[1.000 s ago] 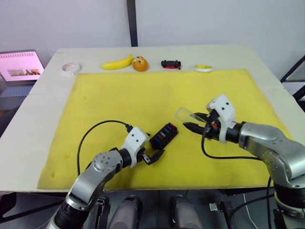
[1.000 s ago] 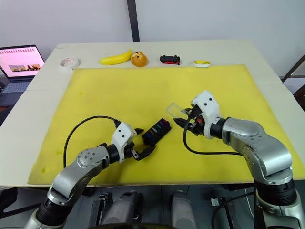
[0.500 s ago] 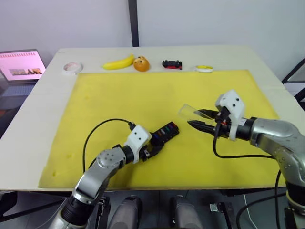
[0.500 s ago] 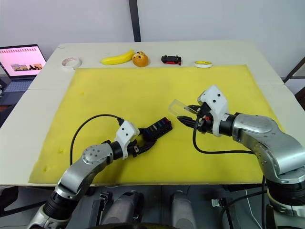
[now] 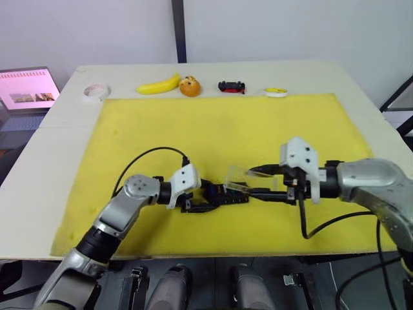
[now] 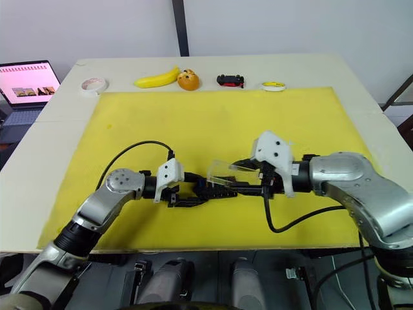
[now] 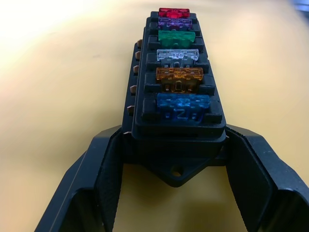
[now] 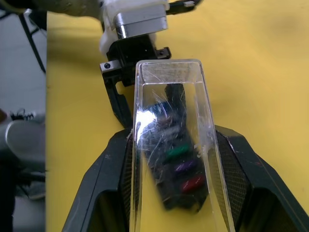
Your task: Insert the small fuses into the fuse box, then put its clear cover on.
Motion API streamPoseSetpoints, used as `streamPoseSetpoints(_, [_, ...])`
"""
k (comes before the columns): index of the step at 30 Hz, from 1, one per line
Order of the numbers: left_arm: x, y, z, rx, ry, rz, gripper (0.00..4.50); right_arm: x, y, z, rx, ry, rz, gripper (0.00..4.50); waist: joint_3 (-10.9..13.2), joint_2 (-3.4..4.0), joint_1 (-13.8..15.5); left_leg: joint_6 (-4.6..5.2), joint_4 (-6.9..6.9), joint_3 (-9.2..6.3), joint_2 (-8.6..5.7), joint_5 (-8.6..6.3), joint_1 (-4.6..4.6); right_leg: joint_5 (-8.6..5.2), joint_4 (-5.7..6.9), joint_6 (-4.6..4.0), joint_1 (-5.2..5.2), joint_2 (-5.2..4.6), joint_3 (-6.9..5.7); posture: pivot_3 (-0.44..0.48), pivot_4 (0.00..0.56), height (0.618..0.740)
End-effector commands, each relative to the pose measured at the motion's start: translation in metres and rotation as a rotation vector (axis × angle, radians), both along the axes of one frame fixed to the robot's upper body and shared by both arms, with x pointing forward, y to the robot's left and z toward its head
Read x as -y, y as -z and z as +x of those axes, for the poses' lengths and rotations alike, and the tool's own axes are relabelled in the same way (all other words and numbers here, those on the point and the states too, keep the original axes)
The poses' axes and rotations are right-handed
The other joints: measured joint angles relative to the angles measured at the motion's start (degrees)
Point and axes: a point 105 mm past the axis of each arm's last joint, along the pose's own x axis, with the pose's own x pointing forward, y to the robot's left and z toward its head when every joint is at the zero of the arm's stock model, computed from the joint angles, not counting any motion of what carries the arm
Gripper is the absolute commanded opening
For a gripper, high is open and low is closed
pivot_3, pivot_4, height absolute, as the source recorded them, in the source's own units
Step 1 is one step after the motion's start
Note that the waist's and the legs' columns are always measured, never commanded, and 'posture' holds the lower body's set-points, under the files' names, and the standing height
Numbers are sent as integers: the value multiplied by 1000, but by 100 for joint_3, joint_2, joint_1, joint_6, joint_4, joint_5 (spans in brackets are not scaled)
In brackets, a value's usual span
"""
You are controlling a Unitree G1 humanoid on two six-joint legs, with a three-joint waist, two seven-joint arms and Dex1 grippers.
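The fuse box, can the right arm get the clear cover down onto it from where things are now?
Probably yes. The right gripper holds the clear cover just above the fuse box, which the left gripper clamps at one end. All six slots hold fuses, and nothing lies between cover and box.

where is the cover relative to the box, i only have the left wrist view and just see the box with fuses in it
Observer: The clear cover is held in the right gripper, tilted just above the fuse box, not seated.
Operator: is the cover lined up with the box
Observer: In the right wrist view the red, purple and green fuses show through it, so it lies over that end.
Operator: what else is on the table
Observer: A banana, an orange and a toy car along the far edge.
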Motion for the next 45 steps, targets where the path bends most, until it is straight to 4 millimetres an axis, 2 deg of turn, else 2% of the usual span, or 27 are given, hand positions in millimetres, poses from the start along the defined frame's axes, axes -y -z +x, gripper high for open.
streamPoseSetpoints(1, [4,-6,5,44,87,10,2531,-7,1,0,39,-51,-51,1720,1,-1,3,-1,1,0,0,1,-2,0,0,0,0,0,-1,0,150,740])
streamPoseSetpoints(5, [5,0,14,56,117,61,2531,-15,9,3,19,-74,-68,1720,1,-1,0,-1,5,-1,-1,1,-5,0,-1,1,-1,0,-3,0,150,740])
streamPoseSetpoints(9, [4,1,16,67,120,62,2531,-15,21,7,-14,-56,-101,1720,1,-1,0,-2,5,-3,-1,1,-5,0,-1,1,-2,0,-3,0,150,740])
streamPoseSetpoints(18, [8,2,18,72,104,59,2531,-14,30,23,-43,18,-119,1720,0,-1,9,-2,8,-3,-3,2,-5,1,0,1,-1,0,-3,0,150,740])
streamPoseSetpoints(34, [10,0,21,70,81,53,2531,-20,33,15,-59,2,-103,1720,0,-1,10,-2,9,-4,-5,1,-5,2,0,3,-1,0,-3,0,150,740])
streamPoseSetpoints(45, [11,-1,20,69,85,53,2531,-15,40,16,-45,19,-127,1720,0,-1,12,-2,9,-4,-5,2,-5,2,1,4,-1,0,-3,0,150,740])
